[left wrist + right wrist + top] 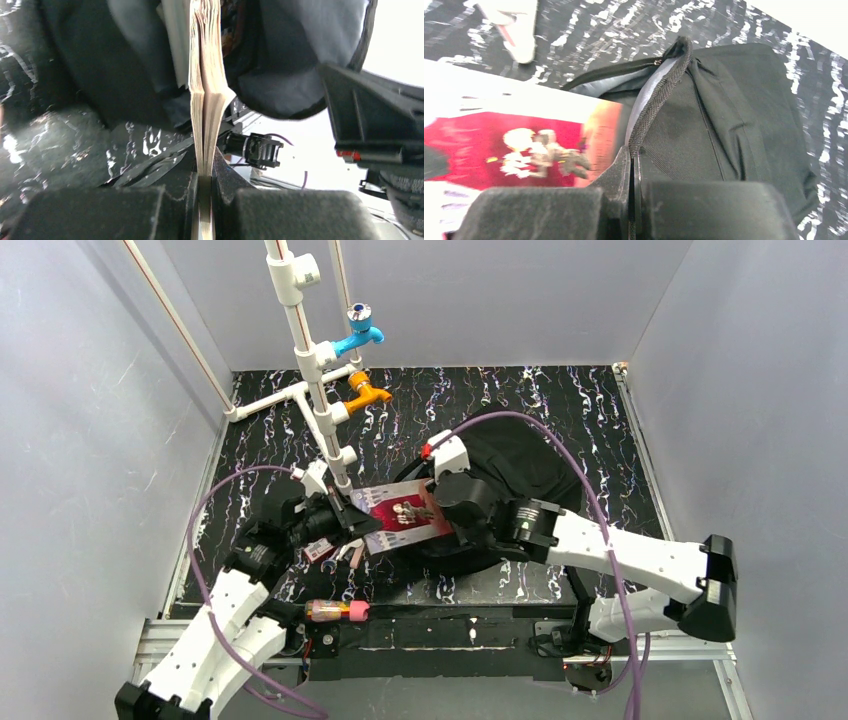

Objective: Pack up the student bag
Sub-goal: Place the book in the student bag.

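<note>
The student bag (525, 465) is a black fabric backpack lying on the mat at centre right, with its mouth facing left. My right gripper (441, 508) is shut on the bag's zipper edge (659, 90) and holds the opening up. A book with a red cover (405, 513) lies tilted at that opening. My left gripper (352, 524) is shut on the book's left end. In the left wrist view the book's page edges (206, 95) run from the closed jaws of the left gripper (205, 175) toward the bag's grey lining (285, 60). In the right wrist view the red cover (524, 147) sits just left of the right gripper (631, 162).
A white pipe stand (318, 390) with a blue tap (358, 332) and an orange tap (364, 394) rises behind the left arm. A pink and yellow tube (335, 612) lies at the mat's near edge. Small items (330, 554) lie on the mat by the left gripper. Grey walls close in both sides.
</note>
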{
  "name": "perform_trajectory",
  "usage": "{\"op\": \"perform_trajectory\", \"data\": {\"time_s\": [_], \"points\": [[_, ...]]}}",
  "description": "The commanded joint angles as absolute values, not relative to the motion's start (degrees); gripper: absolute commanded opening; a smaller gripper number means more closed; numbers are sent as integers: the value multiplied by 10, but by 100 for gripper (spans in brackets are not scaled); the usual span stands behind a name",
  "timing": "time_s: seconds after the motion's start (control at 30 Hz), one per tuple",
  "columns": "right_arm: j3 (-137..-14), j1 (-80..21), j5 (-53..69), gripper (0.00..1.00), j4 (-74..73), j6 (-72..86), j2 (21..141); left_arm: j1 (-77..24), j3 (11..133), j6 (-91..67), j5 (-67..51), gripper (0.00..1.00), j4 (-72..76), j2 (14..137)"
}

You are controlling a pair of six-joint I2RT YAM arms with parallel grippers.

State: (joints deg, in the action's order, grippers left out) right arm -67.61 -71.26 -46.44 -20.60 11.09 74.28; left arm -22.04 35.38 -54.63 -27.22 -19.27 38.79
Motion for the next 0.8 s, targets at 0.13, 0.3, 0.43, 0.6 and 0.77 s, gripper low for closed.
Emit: {"op": "perform_trajectory", "data": {"time_s": [0.13,0.3,0.43,0.6,0.77], "points": [[-635,-707,-404,1,-81,116,704,-307,361,-633,-280,0,34,537],[-632,-692,-407,1,-94,123,703,-404,412,-635,-164,0,41,651],[-629,-682,-401,1,-104,136,702,-451,416,-685,-76,0,159,718],[-616,-676,-396,1,-111,159,699,-490,474,-711,29,17,177,809],[-603,-674,-388,1,-119,172,689,-488,491,-665,32,62,162,833]]}}
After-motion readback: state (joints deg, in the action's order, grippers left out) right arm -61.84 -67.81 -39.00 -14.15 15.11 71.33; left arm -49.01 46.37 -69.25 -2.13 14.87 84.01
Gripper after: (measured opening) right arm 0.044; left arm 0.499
